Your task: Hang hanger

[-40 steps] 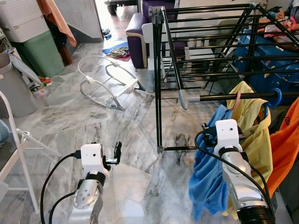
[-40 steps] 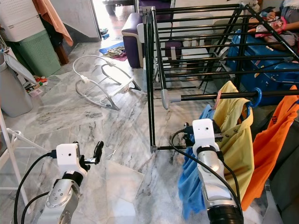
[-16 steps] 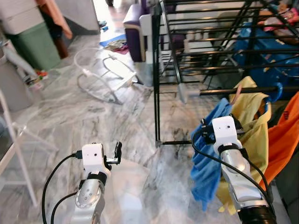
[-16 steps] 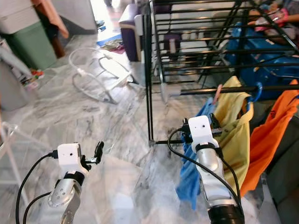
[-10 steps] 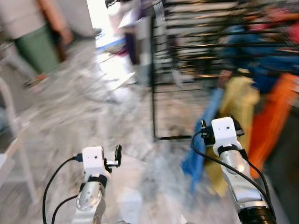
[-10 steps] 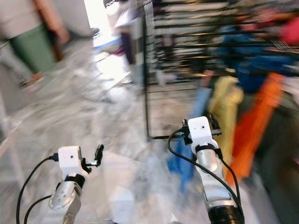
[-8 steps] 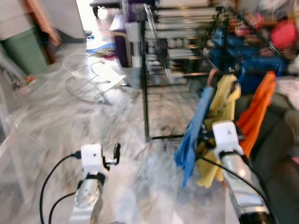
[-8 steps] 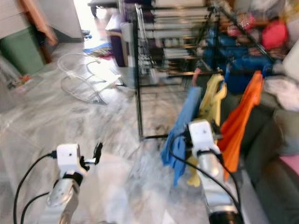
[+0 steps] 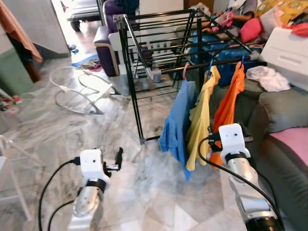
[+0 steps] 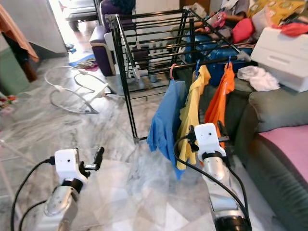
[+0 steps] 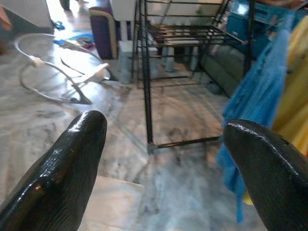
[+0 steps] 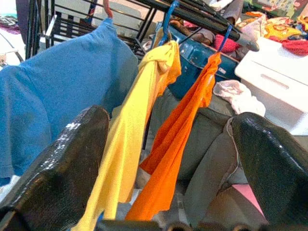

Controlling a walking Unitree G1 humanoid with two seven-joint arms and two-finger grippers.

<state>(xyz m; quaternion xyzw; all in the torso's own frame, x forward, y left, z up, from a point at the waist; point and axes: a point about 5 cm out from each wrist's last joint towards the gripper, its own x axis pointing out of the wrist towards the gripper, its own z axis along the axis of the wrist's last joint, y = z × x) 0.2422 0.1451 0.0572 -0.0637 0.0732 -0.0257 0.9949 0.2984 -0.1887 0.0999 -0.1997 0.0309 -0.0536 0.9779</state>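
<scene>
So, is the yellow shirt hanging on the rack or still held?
Hanging: the yellow shirt hangs from the rack rail, and the right gripper is open, holding nothing.

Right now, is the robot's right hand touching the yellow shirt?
Apart. The right wrist view shows the open right gripper empty, with the yellow shirt hanging beyond its fingers.

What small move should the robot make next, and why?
Probably step back from the rack: the blue shirt, yellow shirt and orange shirt all hang on its rail, and the right gripper and left gripper are open, holding nothing.
</scene>
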